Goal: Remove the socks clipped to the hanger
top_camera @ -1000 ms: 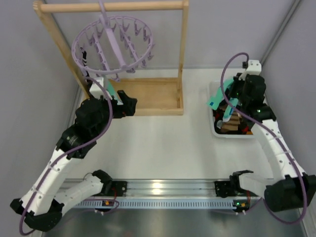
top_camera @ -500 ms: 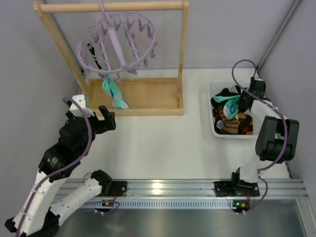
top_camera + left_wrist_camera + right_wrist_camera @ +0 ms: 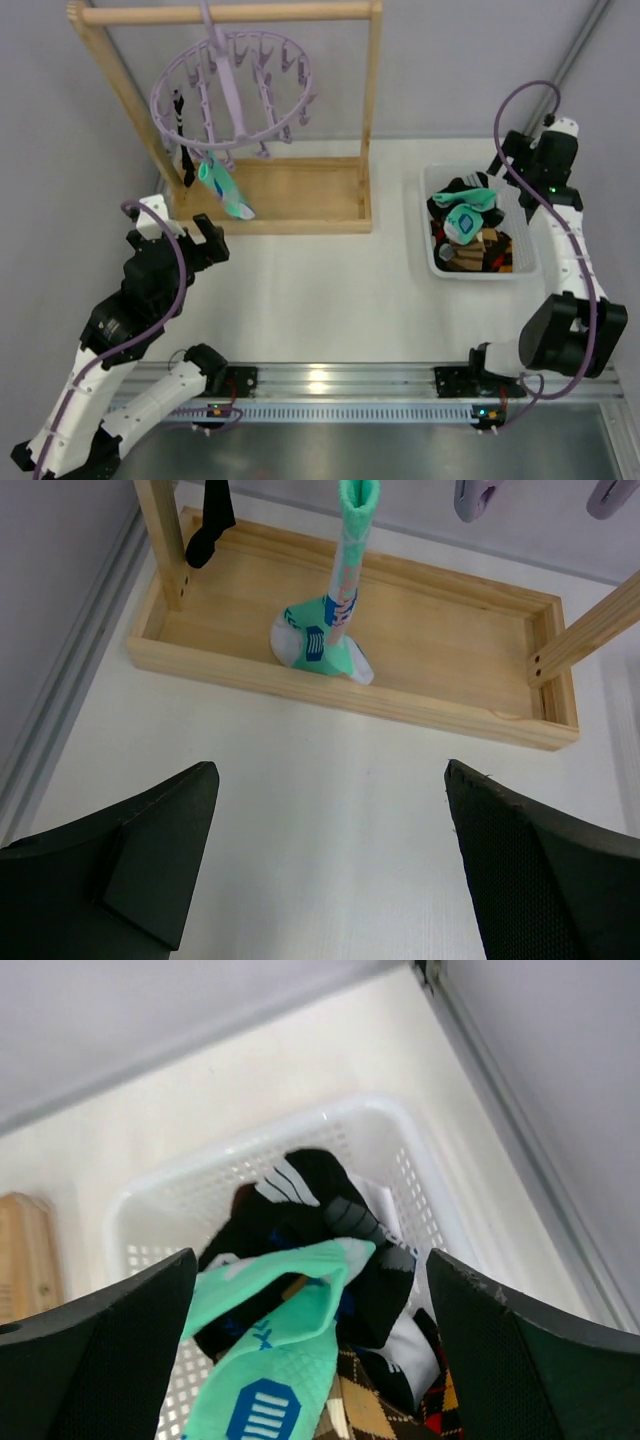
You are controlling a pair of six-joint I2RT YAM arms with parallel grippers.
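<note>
Top and wrist views. A wooden rack [image 3: 230,12] stands at the far left of the white table [image 3: 330,290]. Its tray-like base [image 3: 440,640] sits under the top bar, and the base's near wall lies between the left gripper [image 3: 330,870] and the hanging socks. A white basket [image 3: 432,262] at the right holds a heap of removed socks [image 3: 300,1310]: mint, black-and-white and brown patterned.

The lilac hanger [image 3: 230,90] hangs by its hook from the rack's bar, its ring tilted, with most clips bare. A mint sock [image 3: 340,600] with blue and white marks hangs from a near clip, its toe resting on the base floor. A black sock [image 3: 210,520] hangs just beside the left post [image 3: 165,540].

The left gripper, near the base, has its fingers spread wide and holds nothing. The right gripper [image 3: 310,1360] is above the basket, likewise spread wide and empty.
</note>
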